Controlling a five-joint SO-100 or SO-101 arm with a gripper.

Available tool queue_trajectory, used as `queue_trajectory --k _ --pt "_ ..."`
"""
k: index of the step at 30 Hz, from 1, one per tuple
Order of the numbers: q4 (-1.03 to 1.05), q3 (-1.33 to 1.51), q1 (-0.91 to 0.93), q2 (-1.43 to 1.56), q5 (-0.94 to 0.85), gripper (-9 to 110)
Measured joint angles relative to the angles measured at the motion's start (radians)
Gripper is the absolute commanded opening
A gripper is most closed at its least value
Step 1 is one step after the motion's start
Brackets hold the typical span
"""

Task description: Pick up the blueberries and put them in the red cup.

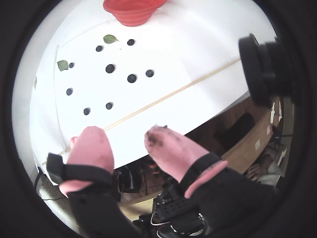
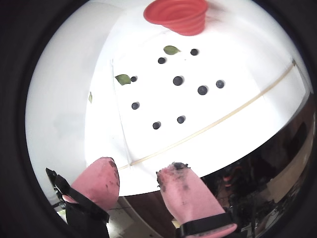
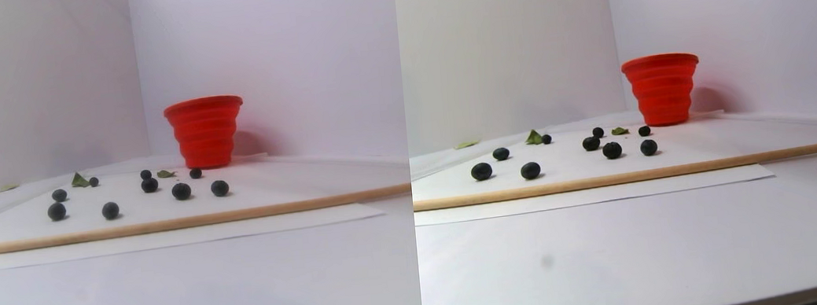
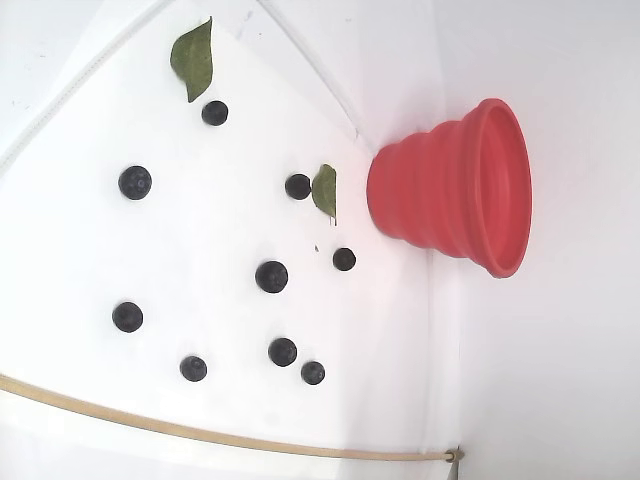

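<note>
Pink fingers of the end effector fill the bottom of both wrist views, spread apart and released, with nothing between them; the right finger's tip is smeared with dark stains. In both wrist views they hang above the near edge of the white worktop, well short of the fruit.

Farther out, a thin wooden stick lies across a white paper sheet, running slantwise in the wrist views and nearly level in the stereo pair view.

Beyond the stick, the blueberries are scattered loose on the paper, nine counted in the fixed view, each apart from the others. Two green leaves lie among the farther berries; one berry sits just beside the left leaf in the wrist view, and another sits near the leaf closest to the cup.

Farthest from the end effector stands the red cup, upright with its wide rim on top, near the back wall. In the stereo pair view it sits behind the berries, slightly to their right. I cannot tell whether any berry lies inside it.
</note>
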Motion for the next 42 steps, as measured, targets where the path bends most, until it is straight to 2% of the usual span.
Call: queue_trajectory --k 11,24,42 --pt "-0.089 0.084 -0.087 -0.115 -0.164 16" --pt "-0.155 0.120 -0.061 -0.221 -0.348 16" --pt "-0.330 0.232 -0.144 -0.393 -0.518 17"
